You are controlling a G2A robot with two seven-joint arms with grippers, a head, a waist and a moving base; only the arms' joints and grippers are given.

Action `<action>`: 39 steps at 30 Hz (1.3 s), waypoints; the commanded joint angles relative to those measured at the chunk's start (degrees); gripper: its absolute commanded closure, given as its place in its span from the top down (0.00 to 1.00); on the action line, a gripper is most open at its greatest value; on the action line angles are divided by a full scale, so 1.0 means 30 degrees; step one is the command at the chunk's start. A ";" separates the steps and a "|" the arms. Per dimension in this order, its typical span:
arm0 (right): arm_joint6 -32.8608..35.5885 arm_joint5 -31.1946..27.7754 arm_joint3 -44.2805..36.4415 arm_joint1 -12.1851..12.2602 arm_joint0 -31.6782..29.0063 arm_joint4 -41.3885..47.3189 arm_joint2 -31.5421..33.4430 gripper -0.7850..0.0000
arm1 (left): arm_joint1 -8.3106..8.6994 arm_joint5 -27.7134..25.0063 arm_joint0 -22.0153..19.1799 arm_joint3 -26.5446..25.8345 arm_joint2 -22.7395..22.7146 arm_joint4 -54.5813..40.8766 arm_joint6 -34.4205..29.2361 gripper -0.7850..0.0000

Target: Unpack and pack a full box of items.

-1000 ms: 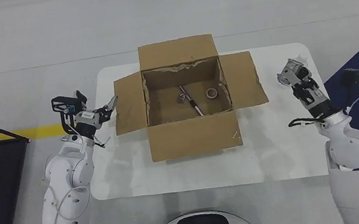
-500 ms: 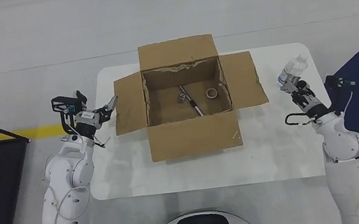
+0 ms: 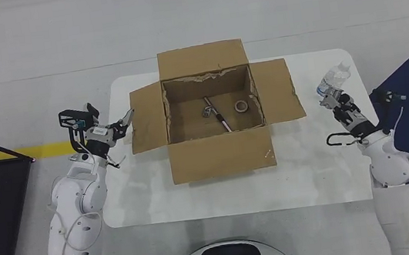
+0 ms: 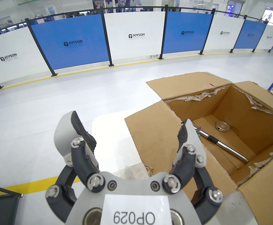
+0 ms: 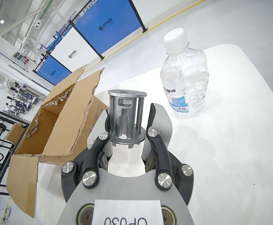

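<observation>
An open cardboard box [image 3: 220, 155] sits mid-table; inside lie a metal rod [image 3: 219, 118] and a metal ring [image 3: 241, 105], the rod [image 4: 221, 146] and ring [image 4: 221, 126] also showing in the left wrist view. My left gripper [image 3: 127, 120] hangs open and empty by the box's left flap [image 4: 153, 136], fingers [image 4: 81, 130] wide apart. My right gripper [image 5: 129, 110] is shut on an upright grey metal cage part [image 5: 127, 119], low over the table right of the box. A clear water bottle [image 5: 185, 81] stands just beyond it.
The white table [image 3: 198, 198] has bare room in front of the box and along its right side [image 5: 224, 138]. The box flaps [image 3: 281, 90] spread outward on all sides. The bottle [image 3: 335, 77] stands near the table's far right corner.
My right arm has carried the metal part down from the air to the tabletop beside the bottle. The left arm has kept still.
</observation>
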 commanded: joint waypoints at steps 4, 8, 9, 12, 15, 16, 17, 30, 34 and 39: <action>-0.2289 -0.1562 0.0843 0.0100 -0.0511 -0.2661 -0.0220 0.00 | 0.0000 0.0000 0.0000 0.0000 0.0000 0.0000 0.0000 1.00; -0.4529 -0.2187 0.2829 0.0157 -0.0011 -0.4524 -0.0564 0.00 | 0.0000 0.0000 0.0000 0.0000 0.0000 0.0000 0.0000 1.00; -0.4923 -0.2225 0.3298 0.0179 0.0243 -0.4743 -0.0580 0.00 | 0.0000 0.0000 0.0000 0.0000 0.0000 0.0000 0.0000 1.00; -0.5870 -0.2713 0.4341 0.0243 0.0848 -0.5198 -0.0723 0.00 | 0.0000 0.0000 0.0000 0.0000 0.0000 0.0000 0.0000 1.00; -0.7093 -0.2948 0.5434 0.0304 0.1455 -0.6072 -0.0913 0.00 | 0.0000 0.0000 0.0000 0.0000 0.0000 0.0000 0.0000 1.00; -0.7495 -0.2989 0.5788 0.0322 0.1636 -0.6370 -0.0991 0.00 | 0.0000 0.0000 0.0000 0.0000 0.0000 0.0000 0.0000 1.00; -0.7944 -0.2957 0.6121 0.0337 0.1803 -0.6732 -0.1071 0.00 | 0.0000 0.0000 0.0000 0.0000 0.0000 0.0000 0.0000 1.00; -1.0513 -0.2079 0.9980 0.0640 0.3771 -0.9995 -0.1833 0.00 | 0.0000 0.0000 0.0000 0.0000 0.0000 0.0000 0.0000 1.00; -1.0607 -0.2147 1.0789 0.0757 0.4169 -1.0214 -0.1854 0.00 | 0.0000 0.0000 0.0000 0.0000 0.0000 0.0000 0.0000 1.00; -1.0540 -0.2404 1.1755 0.0908 0.4625 -1.0462 -0.1927 0.07 | 0.0000 0.0000 0.0000 0.0000 0.0000 0.0000 0.0000 1.00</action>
